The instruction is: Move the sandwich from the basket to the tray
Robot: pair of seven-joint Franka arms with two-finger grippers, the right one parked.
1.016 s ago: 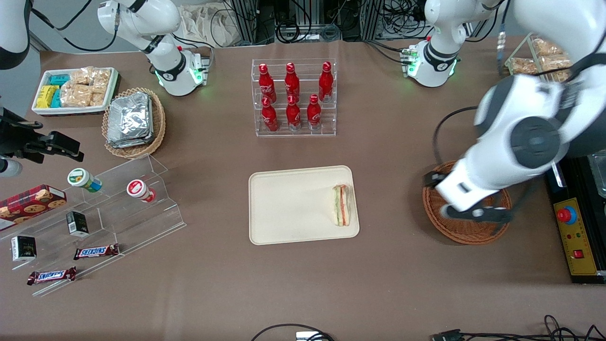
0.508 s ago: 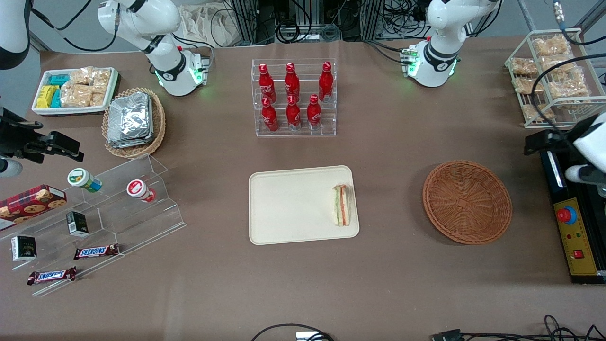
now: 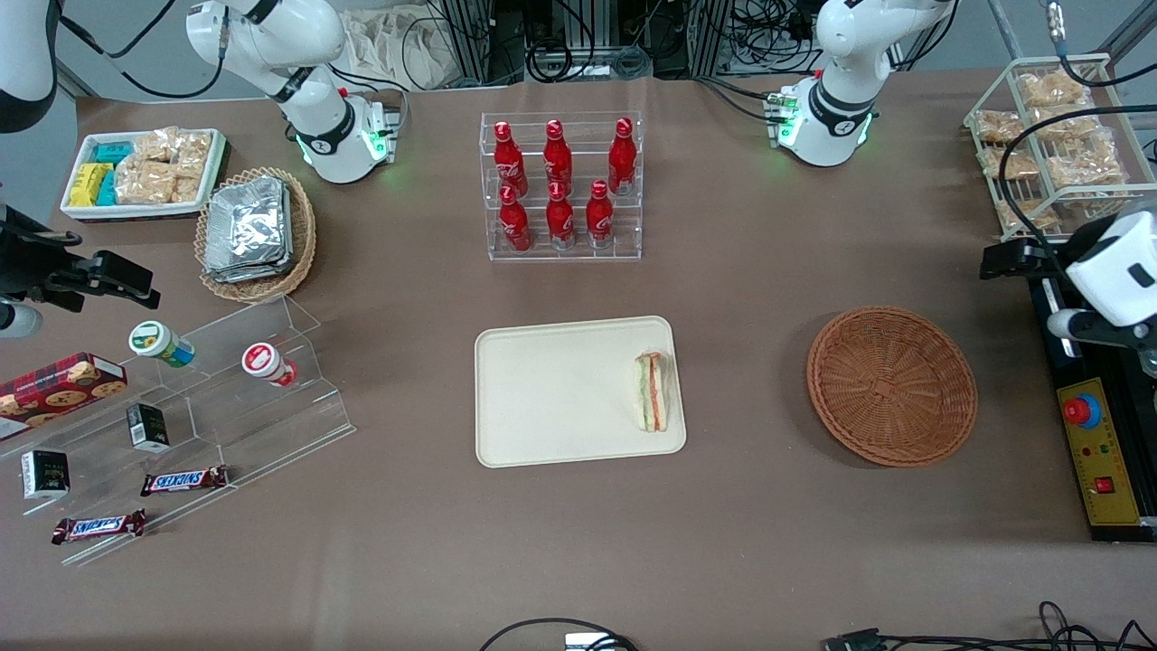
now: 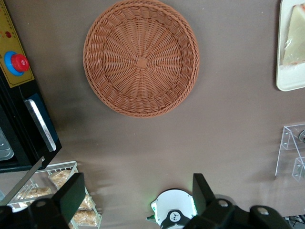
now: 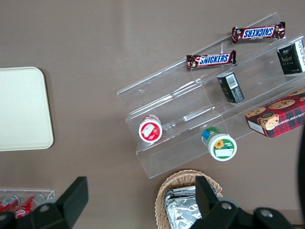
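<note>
gripper [image 4: 136, 200]: fingers spread wide, holding nothing; raised above the counter at the working arm's end, over the black control box, well apart from the basket
fingers [image 4: 72, 195]: two dark pads seen in the wrist view, a broad gap between them
basket [image 3: 891, 386]: round reddish-brown wicker, nothing in it, on the counter between the tray and the control box
control box [image 3: 1101, 452]: black with yellow panel and red button, at the counter edge just beside the basket's end
wire rack [image 3: 1058, 136]: white, snack bags in it, farther from the front camera than the control box
sandwich [image 3: 653, 391]: lies on the tray, at the tray edge nearest the basket, layered side facing up
tray [image 3: 551, 393]: cream, flat on the counter mid-table, otherwise bare
bottles [image 3: 559, 185]: six red ones in a clear stand, farther from the front camera than the tray
counter [image 3: 741, 271]: brown
foil basket [image 3: 256, 231]: tan wicker, silver packets, toward the parked arm's end
clear shelf [image 3: 194, 407]: stepped acrylic holding cups, small boxes and Snickers bars, toward the parked arm's end
</note>
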